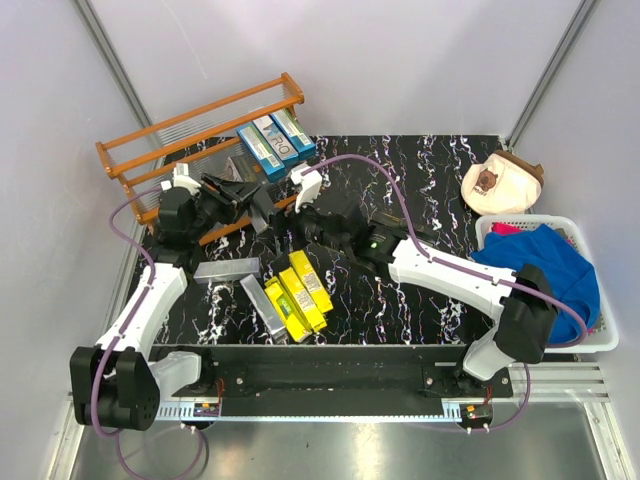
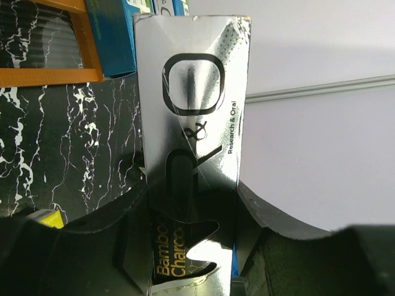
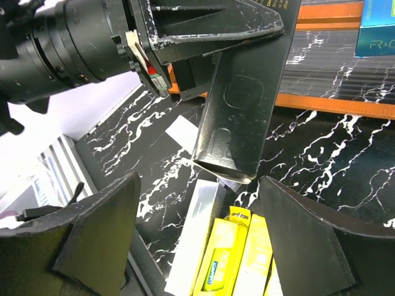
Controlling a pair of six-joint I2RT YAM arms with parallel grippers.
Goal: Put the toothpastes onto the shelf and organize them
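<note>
Blk marble table (image 1: 420,300), yellow cartons (image 1: 298,293) & silver cartons (image 1: 227,269) nr front, shelf (image 1: 150,135) far-left

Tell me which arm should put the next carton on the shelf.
Right. The left gripper is shut on the silver-black carton, and the shelf is just beyond it. The right gripper is open to take the carton over.

The orange-brown wooden two-tier rack (image 1: 200,120) stands at the far left corner, three blue-teal cartons (image 1: 277,140) on its right end, a black-and-silver carton (image 2: 191,123) just before it. Yellow cartons (image 1: 300,292) lie near the near edge, silver-grey cartons (image 1: 228,268) just left.
</note>
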